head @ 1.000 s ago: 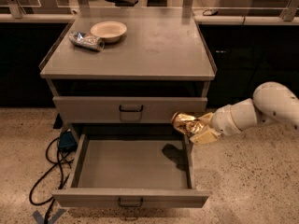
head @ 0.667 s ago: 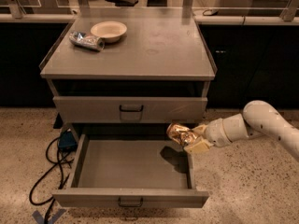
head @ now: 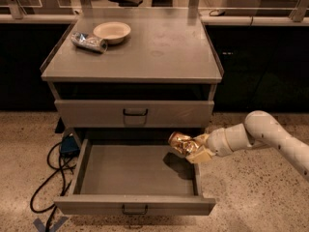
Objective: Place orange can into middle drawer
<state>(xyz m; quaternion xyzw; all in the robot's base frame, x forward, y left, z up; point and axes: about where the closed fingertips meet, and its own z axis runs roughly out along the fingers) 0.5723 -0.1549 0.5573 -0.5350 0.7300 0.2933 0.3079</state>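
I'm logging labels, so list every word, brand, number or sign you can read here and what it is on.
Shiny golden-orange metal can, held by the gripper over the open grey metal drawer: pale markings, unreadable.
Crumpled silver-blue can on the cabinet top: print cannot be read.
No other text.

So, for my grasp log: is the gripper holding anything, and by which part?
The gripper holds the creased golden-orange metal can by the end nearest the arm, over the open grey drawer.

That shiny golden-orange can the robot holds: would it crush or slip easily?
Probably dents easily: the crumpled golden-orange metal can already looks creased. Likely light, since the gripper holds it above the open grey drawer. Its shiny skin may slip.
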